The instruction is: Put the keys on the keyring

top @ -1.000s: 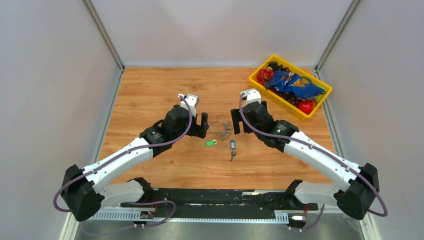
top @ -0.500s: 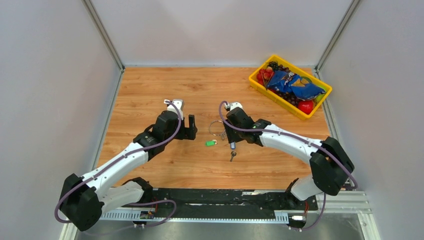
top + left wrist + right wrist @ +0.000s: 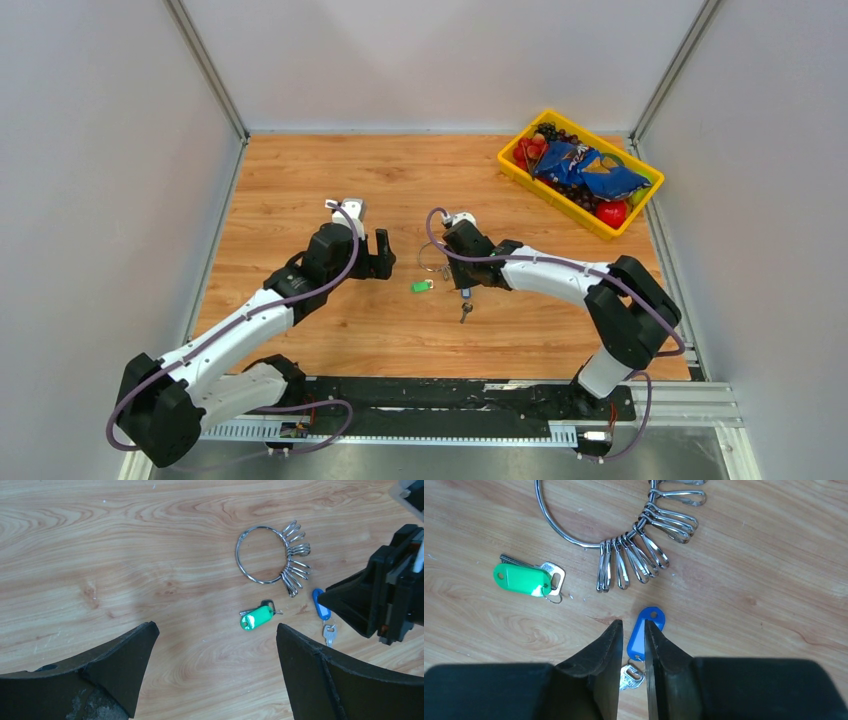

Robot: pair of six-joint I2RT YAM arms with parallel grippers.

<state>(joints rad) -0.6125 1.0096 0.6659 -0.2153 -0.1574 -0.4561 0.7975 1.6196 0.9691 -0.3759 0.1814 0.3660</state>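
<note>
The steel keyring [image 3: 432, 257] [image 3: 238, 556] [image 3: 569, 541] lies flat on the wood with several small clips [image 3: 659, 525] bunched on one side. A green-tagged key [image 3: 422, 286] [image 3: 256, 617] [image 3: 521, 579] rests just below it. The blue-tagged key [image 3: 321, 609] [image 3: 644, 630] lies to the right, its silver key [image 3: 466, 311] [image 3: 629, 677] trailing toward the near edge. My right gripper [image 3: 462, 285] [image 3: 631, 625] is down at the table, jaws narrowed just above the blue tag. My left gripper [image 3: 378, 255] [image 3: 215, 627] hovers wide open left of the green key, holding nothing.
A yellow bin [image 3: 510, 165] of snack bags and fruit stands at the back right corner. Grey walls close in the table on three sides.
My right arm swung in and down from beside the keyring to the blue tag, and its jaws narrowed from wide open. My left gripper drew back a little to the left.
</note>
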